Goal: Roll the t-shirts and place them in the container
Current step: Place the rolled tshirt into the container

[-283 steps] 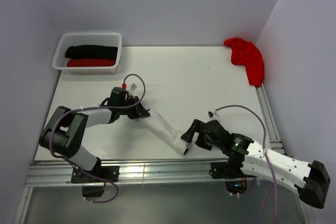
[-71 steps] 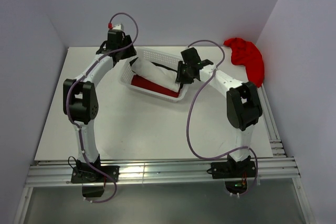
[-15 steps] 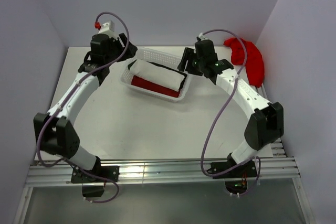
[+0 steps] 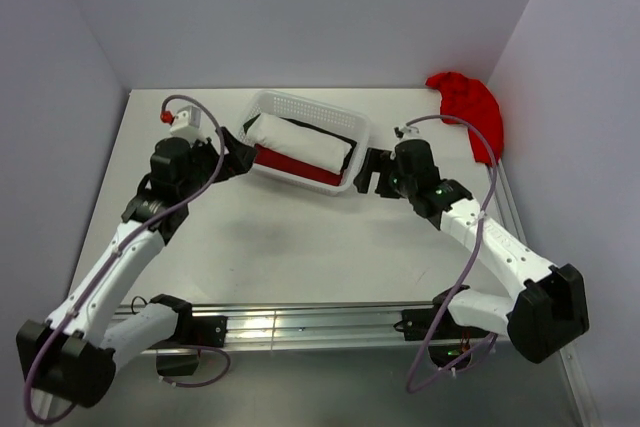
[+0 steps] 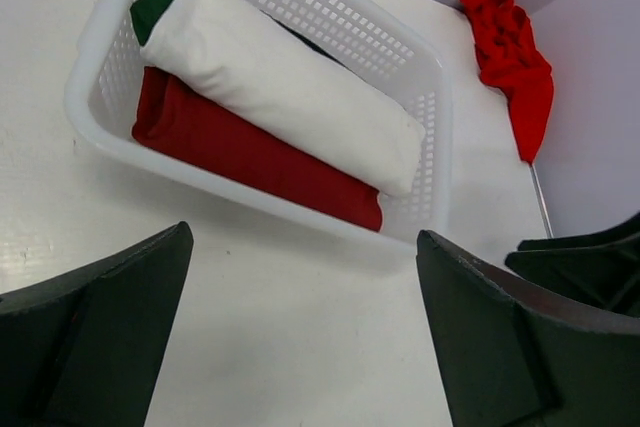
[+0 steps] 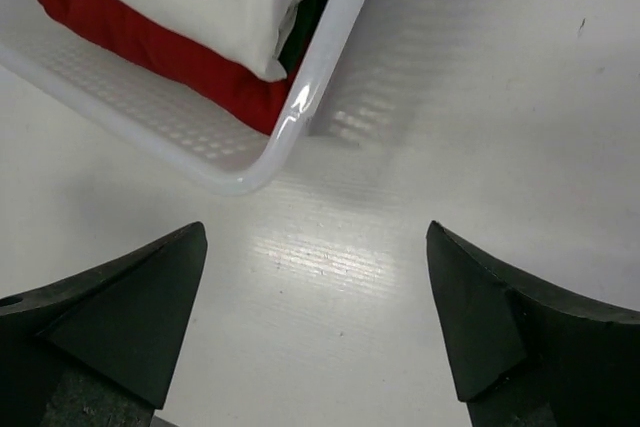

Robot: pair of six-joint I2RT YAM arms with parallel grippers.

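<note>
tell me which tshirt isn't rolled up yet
The plain red t-shirt crumpled on the table at its far right corner, outside the basket. The cream roll and red roll lie inside it.

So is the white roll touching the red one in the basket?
Touching. The left wrist view shows the cream roll lying against the red roll along its length inside the basket, with no gap between them.

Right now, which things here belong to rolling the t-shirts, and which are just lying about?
Part of the job: cream rolled t-shirt; red cloth roll partly under it; black cloth roll, mostly hidden; loose crumpled red t-shirt, far right; white plastic mesh basket holding the rolls.
Just there: white table.
</note>
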